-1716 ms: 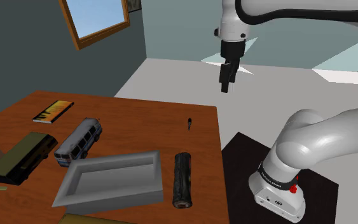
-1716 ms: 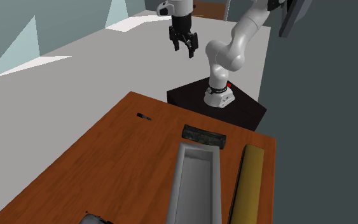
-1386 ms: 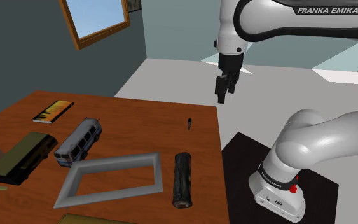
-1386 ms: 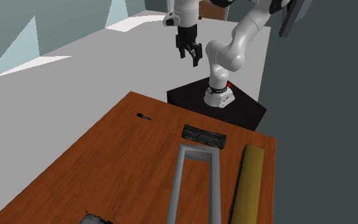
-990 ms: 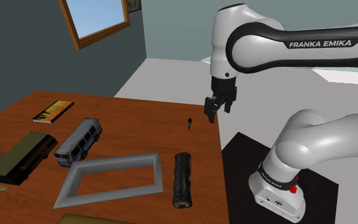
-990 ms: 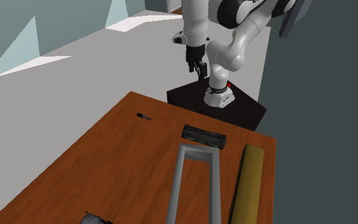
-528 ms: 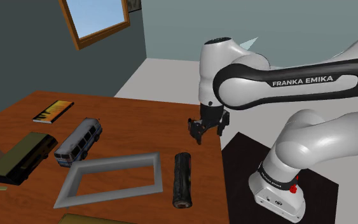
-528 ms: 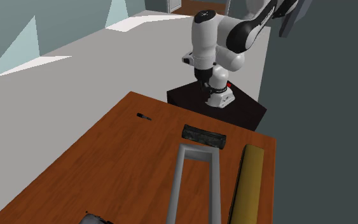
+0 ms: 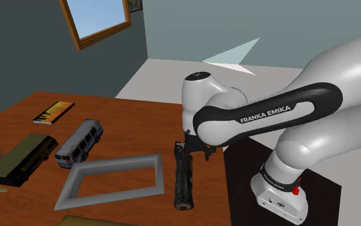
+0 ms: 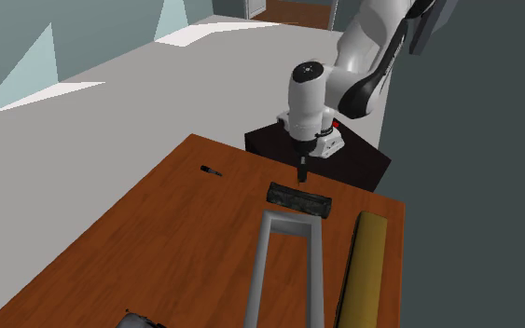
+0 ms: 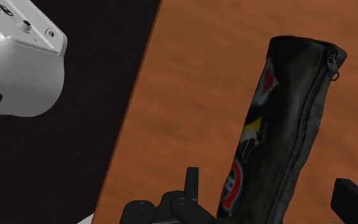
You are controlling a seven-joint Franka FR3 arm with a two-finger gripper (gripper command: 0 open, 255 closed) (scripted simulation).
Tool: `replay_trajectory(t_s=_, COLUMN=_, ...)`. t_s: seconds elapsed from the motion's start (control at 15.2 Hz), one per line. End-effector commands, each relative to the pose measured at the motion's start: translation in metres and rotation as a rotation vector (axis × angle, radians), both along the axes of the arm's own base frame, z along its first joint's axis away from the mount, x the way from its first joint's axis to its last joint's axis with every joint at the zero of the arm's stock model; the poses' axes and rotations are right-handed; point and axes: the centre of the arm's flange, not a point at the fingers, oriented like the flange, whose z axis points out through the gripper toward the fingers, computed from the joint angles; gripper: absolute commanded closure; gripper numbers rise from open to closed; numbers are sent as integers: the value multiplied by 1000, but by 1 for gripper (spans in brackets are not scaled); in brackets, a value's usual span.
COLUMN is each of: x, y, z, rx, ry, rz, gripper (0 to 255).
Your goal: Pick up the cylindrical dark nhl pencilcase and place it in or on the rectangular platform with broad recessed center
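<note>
hand [image 11: 271, 183] spread astride the dark pencil case [image 11: 279, 114] flat on the table [image 11: 196, 76] — lined up to pinch across its width; grey platform [image 9: 108, 196] at its nine o'clock, shoulder view.

The dark pencil case [image 11: 285, 127] lies flat on the reddish-brown table [image 11: 203, 76], zip along 1 side, with red, yellow and white markings. The gripper [image 11: 274, 194] has its 2 black fingers [image 11: 192, 180] spread either side of the case's near end, touching neither side. Past the table's edge sits the black stand [image 11: 75, 153] with the arm's white base [image 11: 18, 63].
</note>
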Motion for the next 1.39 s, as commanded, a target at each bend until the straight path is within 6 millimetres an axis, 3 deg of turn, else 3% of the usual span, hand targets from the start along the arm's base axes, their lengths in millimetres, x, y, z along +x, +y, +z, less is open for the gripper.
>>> replay_trajectory(t_s=0.0, x=7, y=18, z=-22, rx=-1, ry=-2, rz=-77, gripper=0)
replay_trajectory(t_s=0.2, x=19, y=39, z=-52, rx=-8, ry=-5, rz=-186, gripper=0)
replay_trajectory(t_s=0.73, x=15, y=41, z=-93, rx=-8, ry=-5, rz=-187, gripper=0)
replay_trajectory(t_s=1.25, x=15, y=41, z=-93, rx=-8, ry=-5, rz=-187, gripper=0)
replay_trajectory(t_s=1.32, x=15, y=41, z=-93, rx=-8, ry=-5, rz=-187, gripper=255)
